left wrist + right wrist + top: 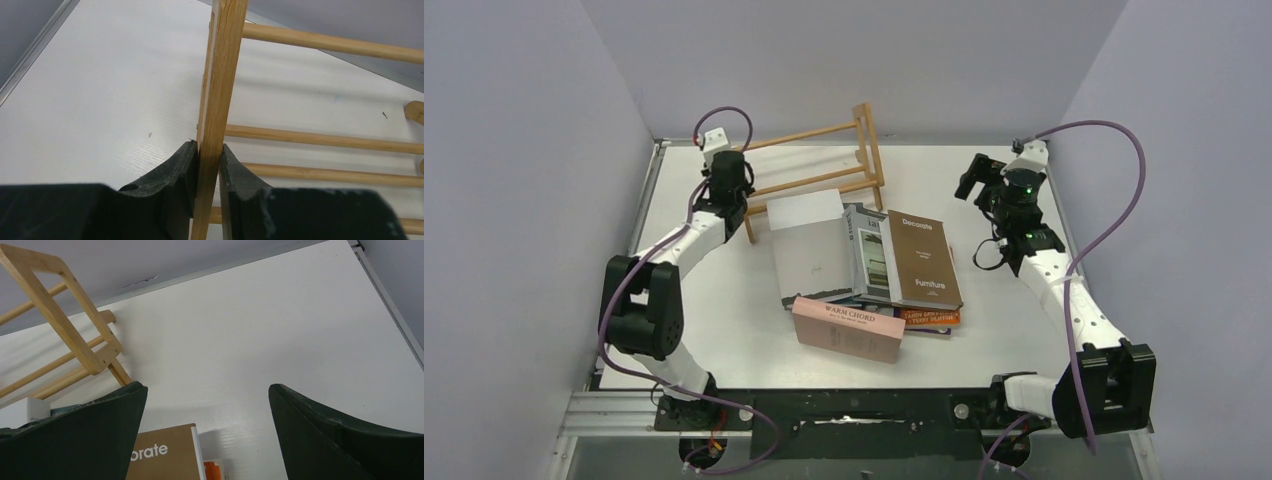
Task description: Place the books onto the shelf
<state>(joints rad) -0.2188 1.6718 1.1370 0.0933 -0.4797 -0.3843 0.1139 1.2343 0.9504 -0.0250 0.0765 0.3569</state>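
A: Two grippers, state?
B: Left gripper (209, 155): clamped on an end post of the shelf (871, 145). Right gripper (206, 386): jaws wide, holding nothing.
A: Books (864, 265)?
B: Heaped flat at the middle of the table (714, 300), just in front of the shelf, which sits at the back.

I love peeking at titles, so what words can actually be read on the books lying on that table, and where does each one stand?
"WARM CHORD": upward face of the pink book.
"Decorate": top of the brown book cover; the right wrist view shows only "orate".
"Furniture": lower on that same cover.
Orange book: edge lettering too blurred to read.
Grey book: print too small to read.
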